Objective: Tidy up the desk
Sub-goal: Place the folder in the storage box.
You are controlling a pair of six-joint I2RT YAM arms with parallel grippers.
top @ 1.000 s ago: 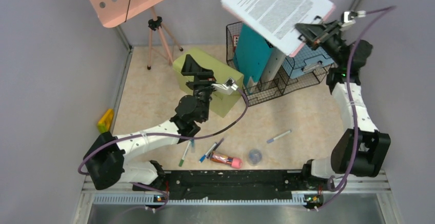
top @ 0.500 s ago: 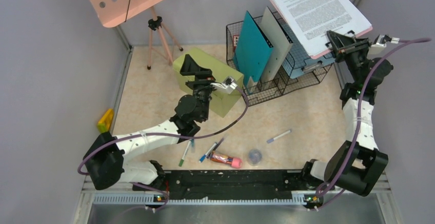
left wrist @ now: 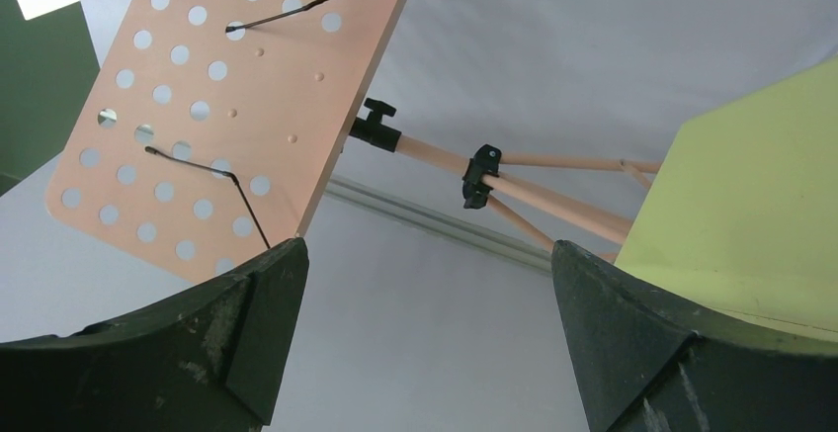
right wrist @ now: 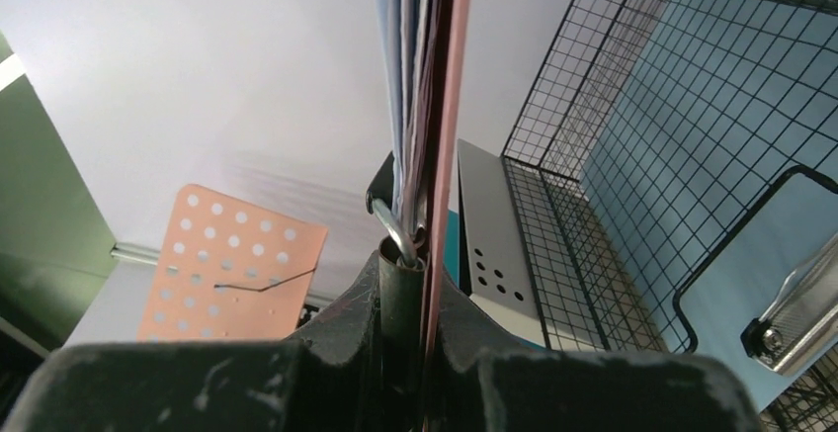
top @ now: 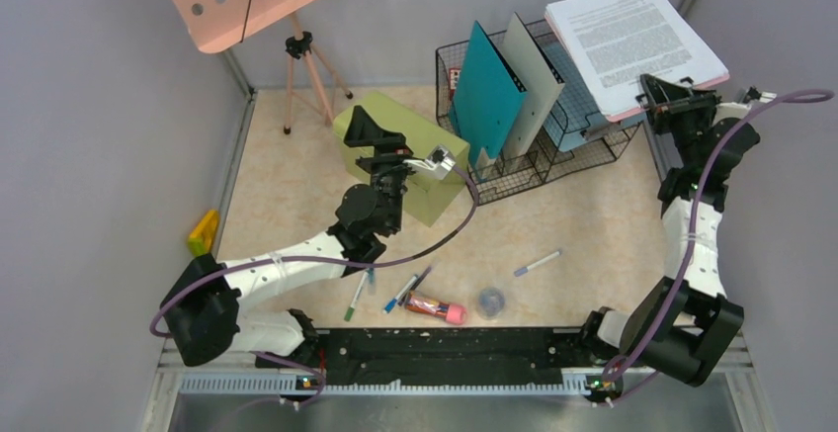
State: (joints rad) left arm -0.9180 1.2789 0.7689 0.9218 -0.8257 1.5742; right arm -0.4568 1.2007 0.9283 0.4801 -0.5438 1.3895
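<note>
Top external view: swung the clipboard [top: 632, 42] of printed sheets, clamped edge-on in the right jaws, away from above the middle of the wire rack [top: 593, 150] and out to 2 o'clock, past the rack's right rim and close to the grey wall. Reads as moving clear of the upright folders; not filed yet. Kept the left jaws wide apart, gripping nothing, parked over the olive-green box [top: 420, 130] near 11 o'clock. Finds the tabletop [top: 287, 185] spread beneath both arms, with a loose pen [top: 537, 262] toward 6 o'clock. Allows little slack wall-side; offers open room only back toward 9 o'clock, above the rack's tall dividers.
</note>
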